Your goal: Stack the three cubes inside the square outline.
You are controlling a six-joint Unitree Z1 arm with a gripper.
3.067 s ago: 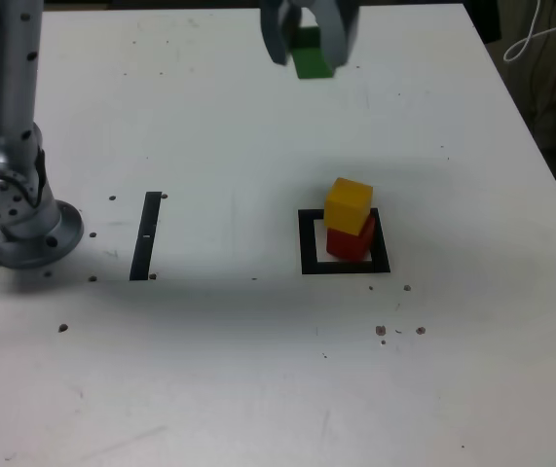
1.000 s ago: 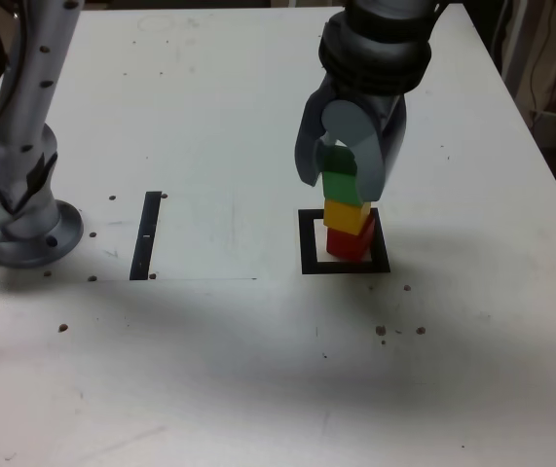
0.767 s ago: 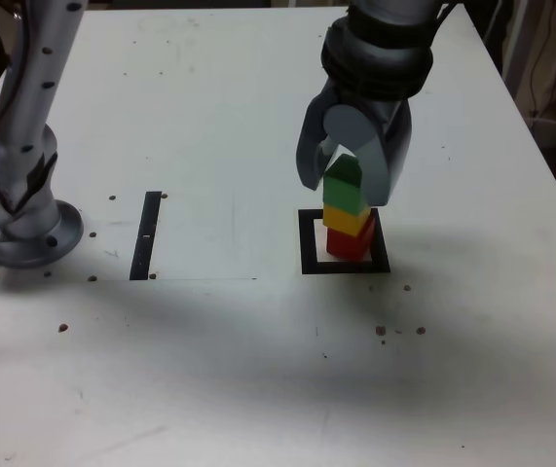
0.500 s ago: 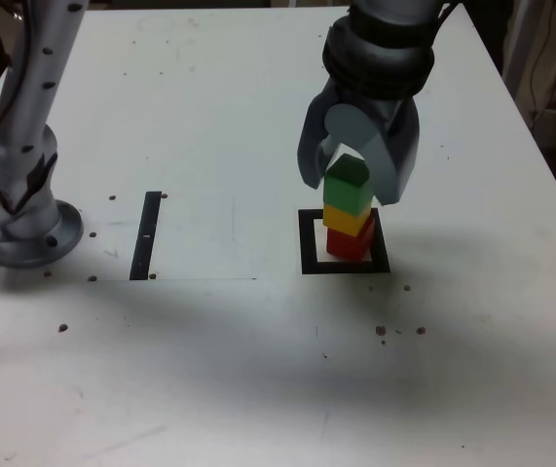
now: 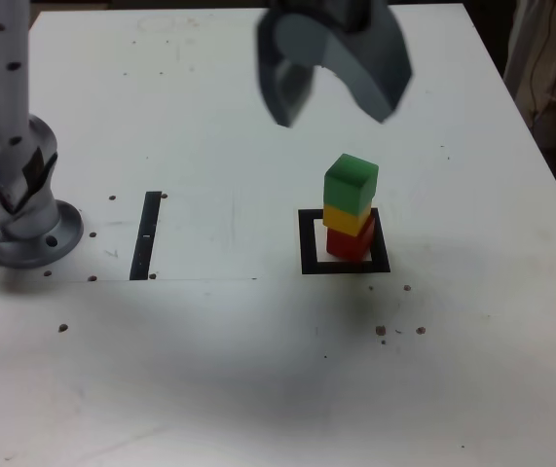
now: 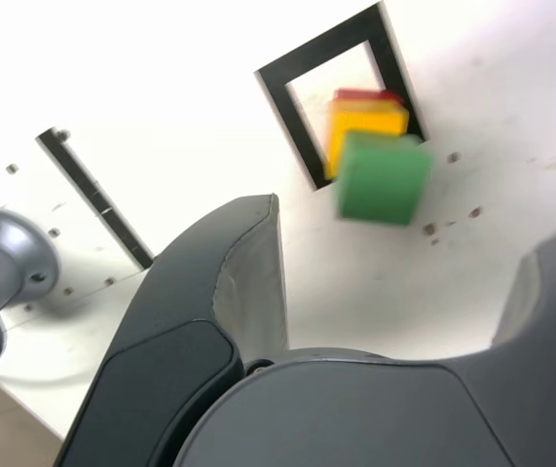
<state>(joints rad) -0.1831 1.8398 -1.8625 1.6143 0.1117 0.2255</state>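
The green cube (image 5: 352,185) is sitting on the yellow cube (image 5: 348,220), which is resting on the red cube (image 5: 350,242), all within the square outline (image 5: 309,243) on the tabletop (image 5: 209,117). The gripper (image 5: 334,109) is hanging above the stack, well apart from it, jaws spread wide and gripping nothing. A black strip (image 5: 146,235) is lying nearer the arm base (image 5: 19,219).

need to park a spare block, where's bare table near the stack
Bare table lies in front of the square outline, and between it and the black strip. The exterior view's right of the stack is free too. Crowded: the outline, filled by the green cube tower, and around the arm base.
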